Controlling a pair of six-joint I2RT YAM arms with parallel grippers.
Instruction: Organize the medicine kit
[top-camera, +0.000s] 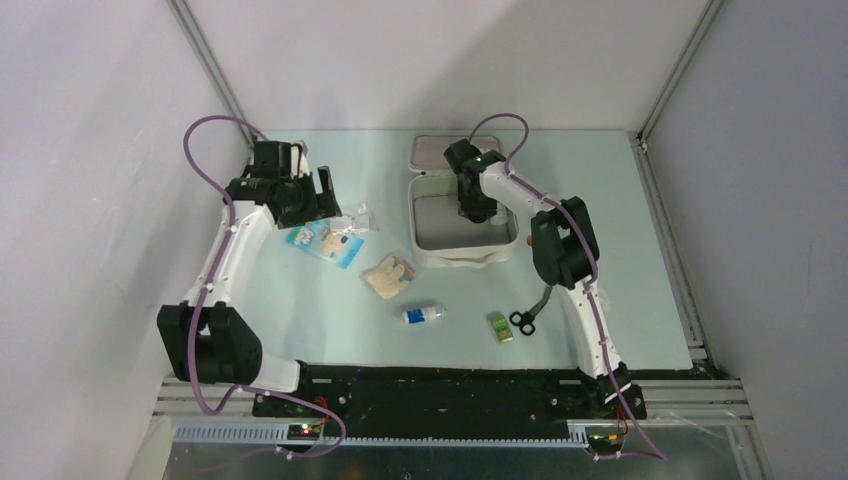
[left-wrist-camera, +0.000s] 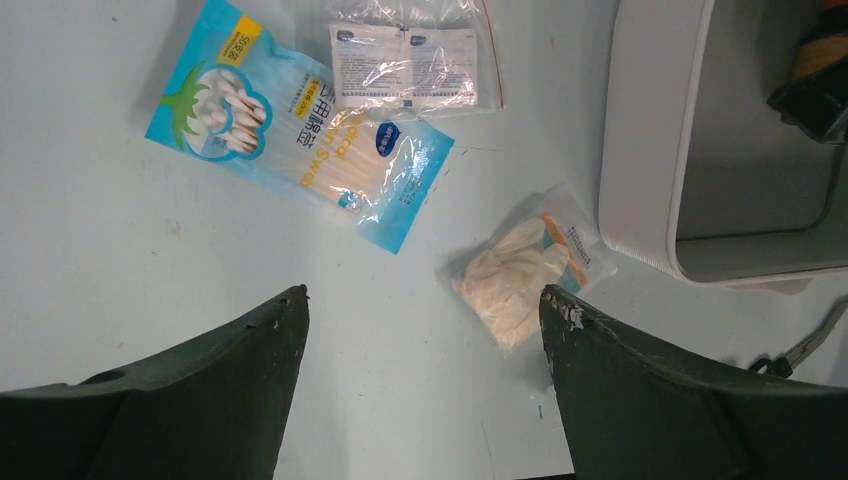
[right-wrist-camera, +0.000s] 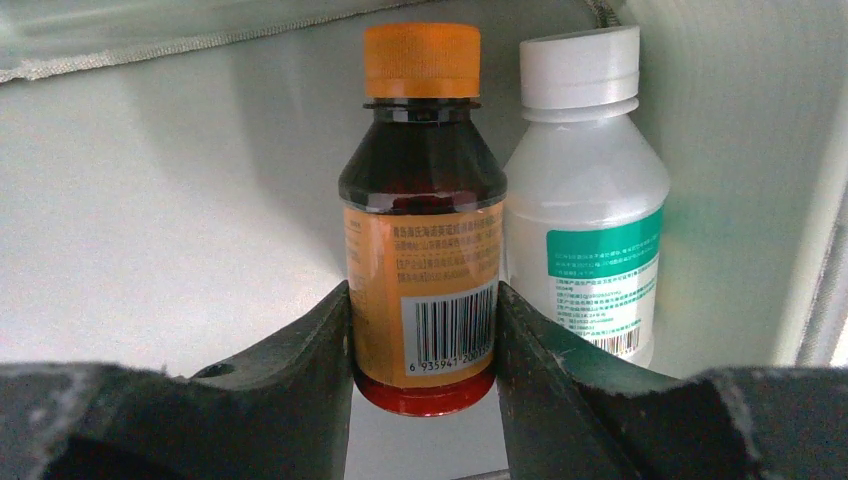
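We seat the amber orange-capped bottle (right-wrist-camera: 421, 200) in the white zip case (top-camera: 428, 255).
Right gripper (right-wrist-camera: 423, 305) clamped on it; we keep it lying on its side.

The medicine kit (top-camera: 413, 215) is a white, rounded-square soft case, far larger than the items it holds. It sits open toward the far edge of the table (top-camera: 620, 300), a little right of centre. Its lid (top-camera: 428, 152) is folded back flat toward the far edge, and the deep base faces up, showing a pale grey lining. Inside, an amber bottle (right-wrist-camera: 425, 250) with an orange cap and a white bottle (right-wrist-camera: 590, 230) sit side by side, touching.
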